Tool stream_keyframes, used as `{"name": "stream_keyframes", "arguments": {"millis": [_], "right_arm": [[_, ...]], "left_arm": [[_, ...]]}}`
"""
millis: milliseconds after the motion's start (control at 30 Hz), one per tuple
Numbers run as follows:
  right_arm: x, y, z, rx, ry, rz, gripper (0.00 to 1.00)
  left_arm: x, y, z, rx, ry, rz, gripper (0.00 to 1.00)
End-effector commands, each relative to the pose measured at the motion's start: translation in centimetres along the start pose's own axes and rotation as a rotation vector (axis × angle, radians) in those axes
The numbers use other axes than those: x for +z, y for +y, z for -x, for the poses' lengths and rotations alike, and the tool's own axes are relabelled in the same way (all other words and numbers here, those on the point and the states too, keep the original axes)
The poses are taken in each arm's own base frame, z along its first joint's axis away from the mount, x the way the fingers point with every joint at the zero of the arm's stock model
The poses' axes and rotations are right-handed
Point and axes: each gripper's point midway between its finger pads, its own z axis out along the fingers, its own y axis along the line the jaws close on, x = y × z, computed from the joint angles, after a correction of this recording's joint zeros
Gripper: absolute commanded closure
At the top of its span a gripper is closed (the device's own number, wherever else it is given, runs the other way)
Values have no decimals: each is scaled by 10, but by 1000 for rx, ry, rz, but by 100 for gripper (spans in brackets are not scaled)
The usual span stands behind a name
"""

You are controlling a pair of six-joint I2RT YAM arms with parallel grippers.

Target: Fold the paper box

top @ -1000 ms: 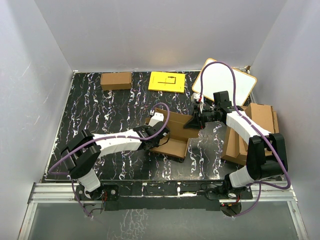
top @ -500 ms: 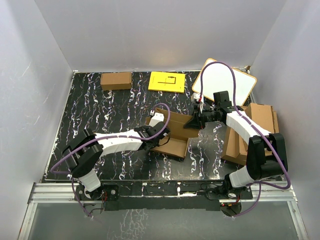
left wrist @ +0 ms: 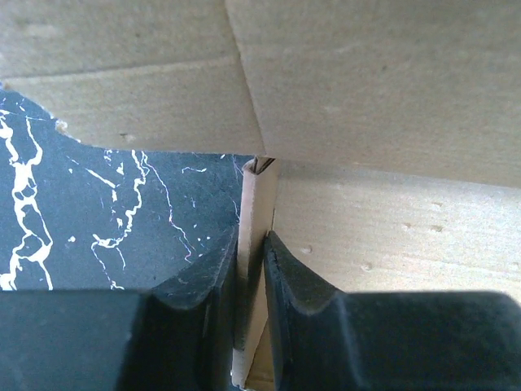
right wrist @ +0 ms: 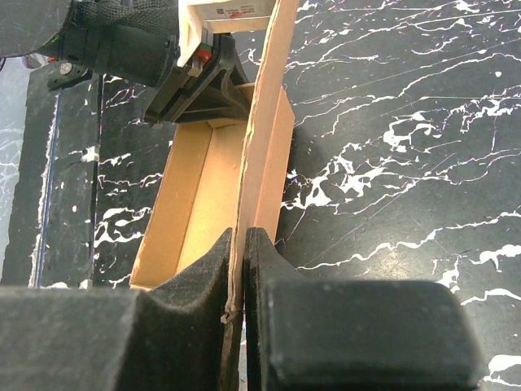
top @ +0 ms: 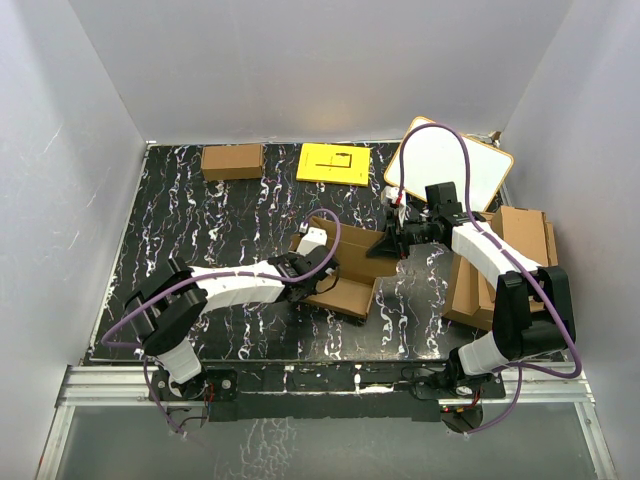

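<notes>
Brown cardboard, plain and thin-walled: the paper box (top: 345, 272) sits open on the table (top: 200, 230), nearer the arm bases than the yellow sheet (top: 333, 163) and apart from it.

Change over the last second: the box end farthest from the yellow sheet has swung slightly toward the left arm. The right claw (right wrist: 238, 244) has stayed in place, flap in its grip.

Left claw (left wrist: 252, 244) pinches an upright side wall. Right claw is pressed together on a raised flap's edge.

Judgement: a small re-seating, not a new crease, so the fold is only part done.

Appearance: tray-like, long walls up, top open. Crease lines cross the panels, and the inner face has faint pits.
</notes>
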Motion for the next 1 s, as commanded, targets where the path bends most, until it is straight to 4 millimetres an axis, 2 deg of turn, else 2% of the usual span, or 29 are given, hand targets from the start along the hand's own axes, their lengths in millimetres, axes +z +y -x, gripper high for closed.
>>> {"name": "stream_keyframes", "arguments": {"millis": [0, 100, 200, 300, 433, 633, 833, 967], "right_arm": [[-1, 8, 19, -79, -57, 40, 92], [-1, 8, 19, -79, -57, 40, 92], [-1, 8, 19, -80, -57, 40, 92], [-1, 8, 19, -79, -58, 42, 92], [-1, 8, 19, -78, -58, 42, 92], [-1, 9, 20, -80, -59, 44, 92], [-1, 9, 20, -81, -59, 43, 92], [-2, 14, 23, -103, -70, 63, 92]], "left_arm": [[2, 24, -17, 64, 46, 78, 83], [3, 26, -20, 78, 57, 81, 88], [3, 28, -21, 86, 59, 83, 100], [2, 29, -20, 89, 57, 87, 100], [-5, 23, -11, 61, 45, 56, 85], [-32, 12, 19, -20, -36, -58, 63], [-52, 10, 18, -83, -73, -162, 46], [-71, 7, 22, -159, -157, -290, 37]]}}
